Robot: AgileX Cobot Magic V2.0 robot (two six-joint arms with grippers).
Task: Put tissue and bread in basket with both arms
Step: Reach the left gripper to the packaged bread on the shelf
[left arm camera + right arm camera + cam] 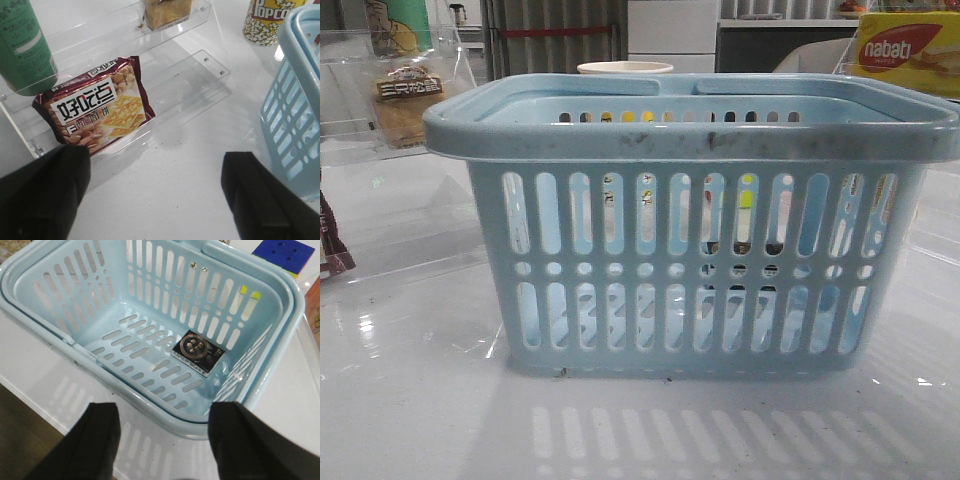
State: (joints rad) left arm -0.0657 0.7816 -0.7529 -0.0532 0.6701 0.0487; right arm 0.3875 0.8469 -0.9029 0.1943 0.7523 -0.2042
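Hovering over the light-blue slotted plastic basket (150, 340), right gripper (162, 440) gapes empty; left gripper (155, 195) likewise, facing shelves. Clear-packeted golden bread (408, 100) waits upper left, ungrabbed.

White glossy table (410, 400) fills the foreground, bright ceiling-light glare spots on it. Behind the table, far back: corrugated grey metal panel (555, 35) with a red horizontal bar across it. Just right of that panel, white drawer cabinet (672, 30). Right of the cabinet, dark shelving unit (775, 40) with a pale top. In the right wrist view, brown wood-look floor (25, 440) shows past the table edge.
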